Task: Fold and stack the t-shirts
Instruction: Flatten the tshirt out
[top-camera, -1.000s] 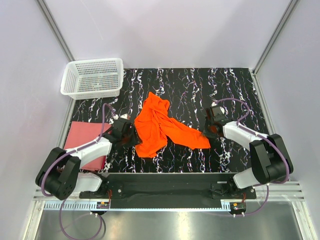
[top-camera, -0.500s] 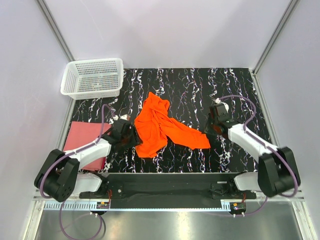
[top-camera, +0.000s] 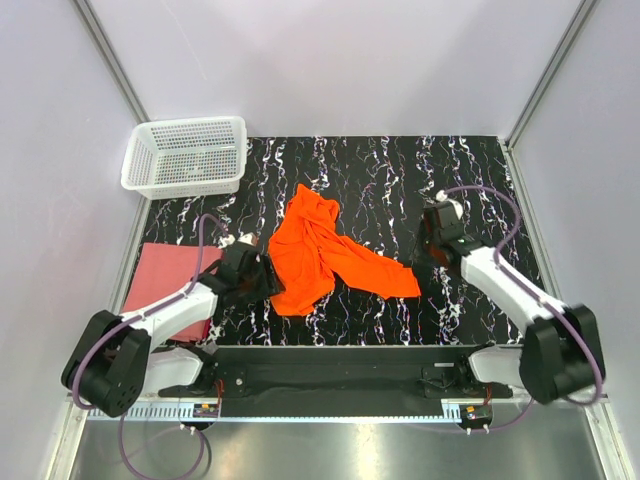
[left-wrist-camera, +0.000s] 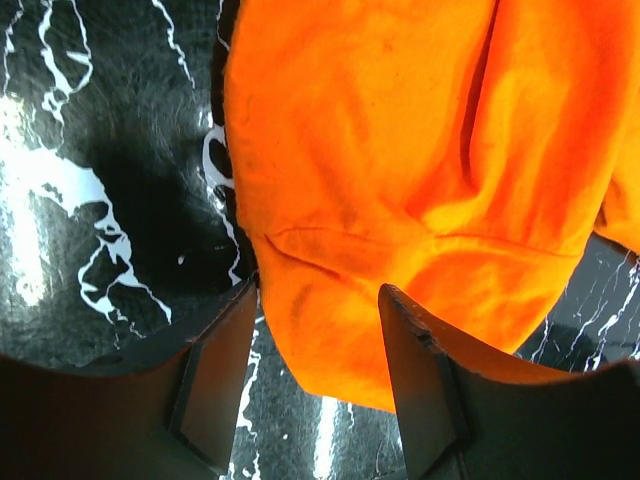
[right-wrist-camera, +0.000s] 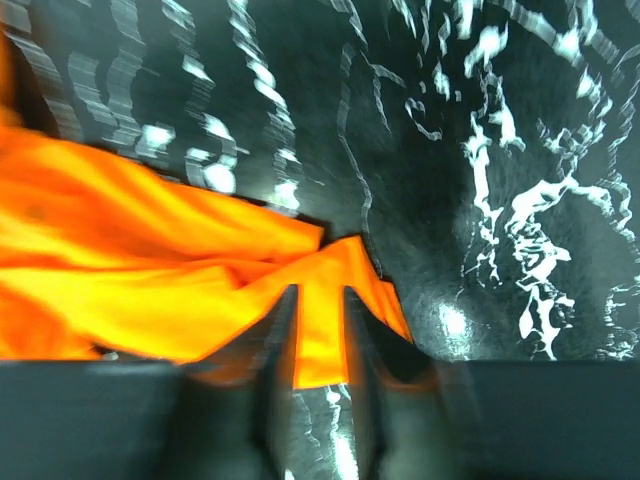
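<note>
While the orange t-shirt (top-camera: 315, 250) lies crumpled mid-way across the bench (top-camera: 400, 180), its long axis running far-left to near-right, the left gripper (left-wrist-camera: 318, 295) stands open astride its near-left hem. The right gripper (right-wrist-camera: 318, 300) has narrow jaws raised above the shirt's right tip; the view is blurred, but it grips nothing. The pink-red t-shirt (top-camera: 160, 275) lies flat at the left edge.

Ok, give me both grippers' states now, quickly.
Left gripper: open, fingers astride the orange t-shirt's edge.
Right gripper: narrow gap in the air above the orange t-shirt's corner; empty.
</note>
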